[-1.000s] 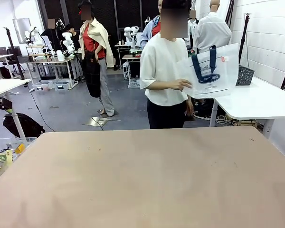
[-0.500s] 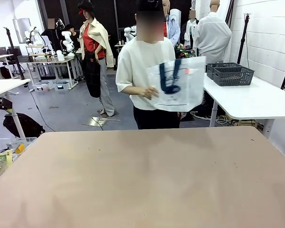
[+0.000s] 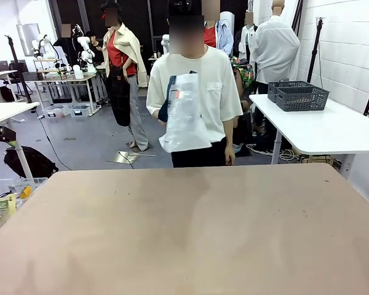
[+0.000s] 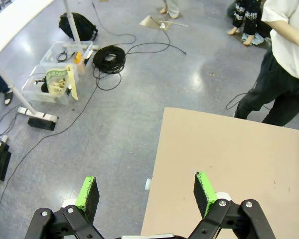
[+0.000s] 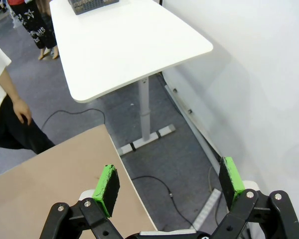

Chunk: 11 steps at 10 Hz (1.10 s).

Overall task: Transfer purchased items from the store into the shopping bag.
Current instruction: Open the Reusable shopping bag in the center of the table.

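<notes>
Across broad tan matte tabletop [image 3: 184, 246]: translucent frosted plastic shopping bag with navy handles [image 3: 184, 117], held at the chest of a person [image 3: 224, 86] at the far edge. Dark grey lattice plastic baskets [image 3: 298, 95] on white side table [image 3: 332, 129]. Grey floor [image 4: 114, 129], coiled black cables [image 4: 108, 59]. Left gripper [image 4: 145, 189] and right gripper [image 5: 169, 180] spread wide, over table corners.

The translucent shopping bag [image 3: 186, 120] is held up in front of the chest of a person [image 3: 220, 86] in a white T-shirt, seen standing behind the far edge of the tan table [image 3: 184, 233]. Two dark grey lattice baskets [image 3: 298, 95] are set on a white table [image 3: 323, 129] at the right.
</notes>
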{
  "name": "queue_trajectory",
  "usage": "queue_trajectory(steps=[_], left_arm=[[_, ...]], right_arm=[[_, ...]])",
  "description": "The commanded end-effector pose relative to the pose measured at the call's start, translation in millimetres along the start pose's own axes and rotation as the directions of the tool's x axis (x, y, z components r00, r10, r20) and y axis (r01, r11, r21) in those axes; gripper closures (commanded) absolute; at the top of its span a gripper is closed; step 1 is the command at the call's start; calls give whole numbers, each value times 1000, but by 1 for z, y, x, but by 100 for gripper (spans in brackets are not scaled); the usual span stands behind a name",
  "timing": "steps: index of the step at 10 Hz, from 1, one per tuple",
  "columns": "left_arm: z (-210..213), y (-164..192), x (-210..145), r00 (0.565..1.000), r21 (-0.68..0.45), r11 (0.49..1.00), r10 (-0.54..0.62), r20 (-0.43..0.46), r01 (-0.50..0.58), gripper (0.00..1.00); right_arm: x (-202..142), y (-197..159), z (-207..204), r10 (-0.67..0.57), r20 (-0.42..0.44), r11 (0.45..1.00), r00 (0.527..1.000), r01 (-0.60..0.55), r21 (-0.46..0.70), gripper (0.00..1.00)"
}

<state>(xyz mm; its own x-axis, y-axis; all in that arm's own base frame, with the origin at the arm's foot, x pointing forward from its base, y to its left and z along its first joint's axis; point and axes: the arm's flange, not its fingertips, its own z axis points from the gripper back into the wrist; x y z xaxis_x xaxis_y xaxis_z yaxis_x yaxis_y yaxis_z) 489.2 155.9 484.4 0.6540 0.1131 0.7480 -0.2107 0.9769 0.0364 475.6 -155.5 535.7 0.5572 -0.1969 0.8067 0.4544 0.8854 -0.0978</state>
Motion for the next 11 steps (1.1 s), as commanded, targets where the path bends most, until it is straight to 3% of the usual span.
queue_trajectory(steps=[1,11], left_arm=[[2,4,1,1000,0,1000,-15,6,15,0],[2,4,1,1000,0,1000,-15,6,15,0]], right_arm=[[1,-3,2,9,7,1000,1000,-9,12,0],[1,-3,2,9,7,1000,1000,-9,12,0]])
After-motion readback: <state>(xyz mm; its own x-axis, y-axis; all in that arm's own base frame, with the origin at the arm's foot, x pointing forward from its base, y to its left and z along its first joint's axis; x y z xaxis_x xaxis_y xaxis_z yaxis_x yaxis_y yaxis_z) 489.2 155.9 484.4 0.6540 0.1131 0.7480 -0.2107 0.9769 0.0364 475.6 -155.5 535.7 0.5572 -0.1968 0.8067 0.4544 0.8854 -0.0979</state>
